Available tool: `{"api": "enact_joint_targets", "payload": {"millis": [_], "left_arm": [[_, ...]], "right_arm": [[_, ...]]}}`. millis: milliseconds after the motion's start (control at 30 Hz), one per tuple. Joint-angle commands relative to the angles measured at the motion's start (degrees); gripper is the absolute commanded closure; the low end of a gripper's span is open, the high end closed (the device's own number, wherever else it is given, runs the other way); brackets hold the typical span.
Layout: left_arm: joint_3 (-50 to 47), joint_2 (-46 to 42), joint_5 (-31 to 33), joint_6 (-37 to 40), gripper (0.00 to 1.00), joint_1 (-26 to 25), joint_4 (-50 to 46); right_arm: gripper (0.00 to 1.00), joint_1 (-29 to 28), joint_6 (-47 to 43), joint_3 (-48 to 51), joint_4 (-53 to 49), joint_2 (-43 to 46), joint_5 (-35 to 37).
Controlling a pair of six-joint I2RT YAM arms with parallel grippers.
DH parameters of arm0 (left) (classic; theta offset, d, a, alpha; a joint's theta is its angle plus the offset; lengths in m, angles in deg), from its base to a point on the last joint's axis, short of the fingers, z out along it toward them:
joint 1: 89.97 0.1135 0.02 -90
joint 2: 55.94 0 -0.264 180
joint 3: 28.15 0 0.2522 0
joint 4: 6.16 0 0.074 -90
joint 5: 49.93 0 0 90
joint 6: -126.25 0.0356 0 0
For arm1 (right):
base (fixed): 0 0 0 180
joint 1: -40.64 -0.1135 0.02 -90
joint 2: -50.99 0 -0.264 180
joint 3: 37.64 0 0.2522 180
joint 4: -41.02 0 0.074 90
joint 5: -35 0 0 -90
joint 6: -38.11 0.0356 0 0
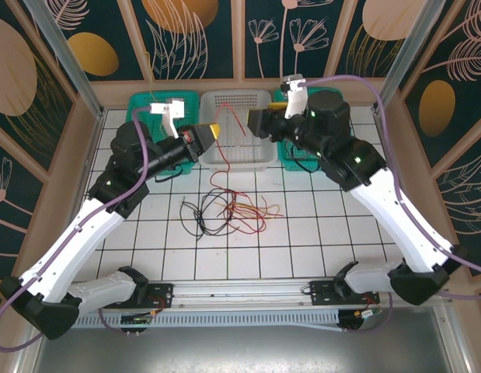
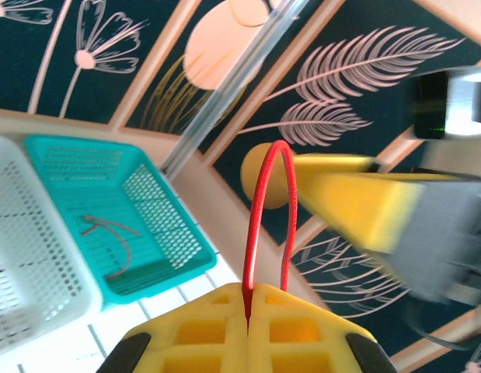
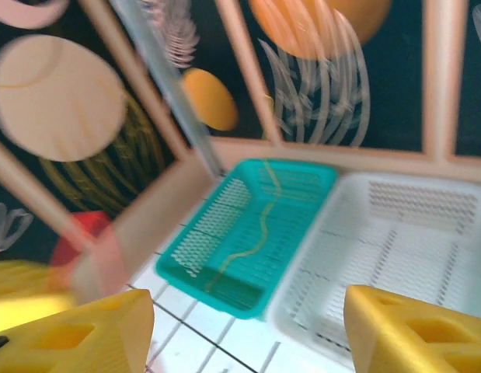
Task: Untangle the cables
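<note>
left pincer [image 1: 215, 130] aloft, clamped on red cable [image 2: 259, 210] | right pincer [image 1: 254, 120] aloft, facing it, jaws wide

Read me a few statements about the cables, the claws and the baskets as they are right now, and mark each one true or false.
1. The left claw is shut on a red cable. True.
2. The right claw grips a black cable. False: it is open and holds nothing.
3. A tangle of cables lies on the tiled table. True.
4. The white basket stands left of both teal baskets. False: it stands between them.
</note>
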Motion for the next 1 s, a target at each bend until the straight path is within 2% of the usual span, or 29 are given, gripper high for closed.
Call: {"api": "enact_joint_targets", "payload": {"millis": [0, 133, 333, 400, 467, 600, 667, 733, 833, 933, 967], "left_arm": [[4.83, 1.07, 3.05, 4.39, 1.00, 0.01, -5.39], [7.00, 2.37, 2.12, 6.61, 1.00, 0.04, -9.08], [8.26, 2.50, -1.04, 8.14, 1.00, 0.02, -10.58], [9.29, 2.98, -1.95, 9.26, 1.00, 0.04, -12.11], [10.42, 3.65, -2.11, 10.64, 1.00, 0.01, -14.31], [12.81, 4.82, 1.75, 14.11, 1.00, 0.01, -19.90], [13.68, 5.06, 4.05, 15.91, 1.00, 0.02, -22.42], [14.43, 5.31, 6.05, 17.45, 1.00, 0.01, -24.73], [14.92, 5.42, 5.56, 18.68, 1.00, 0.06, -26.04], [14.85, 5.59, 4.06, 19.09, 1.00, 0.01, -26.49], [14.81, 5.87, 4.18, 19.58, 1.00, 0.01, -27.37]], "right_arm": [[0.33, -2.46, -2.45, 2.18, 2.89, 1.55, -2.70], [0.33, -4.48, -2.34, 2.74, 1.25, 0.46, -3.54], [0.42, -6.62, -3.92, 0.05, -2.09, -4.02, 0.30], [0.49, -6.62, -4.56, -1.51, -3.33, -5.27, 1.36], [0.63, -6.62, -5.04, -2.84, -4.25, -6.18, 2.19], [0.78, -6.84, -5.90, -4.67, -6.47, -6.98, 5.19], [0.83, -6.80, -6.20, -4.94, -7.60, -6.97, 7.99], [0.83, -6.80, -6.55, -4.80, -8.34, -6.72, 9.54], [0.83, -6.80, -6.56, -3.79, -7.76, -5.80, 9.51], [0.99, -6.84, -6.73, -3.64, -7.50, -5.62, 10.29], [1.00, -6.80, -6.69, -3.56, -7.34, -5.37, 11.50]]}}
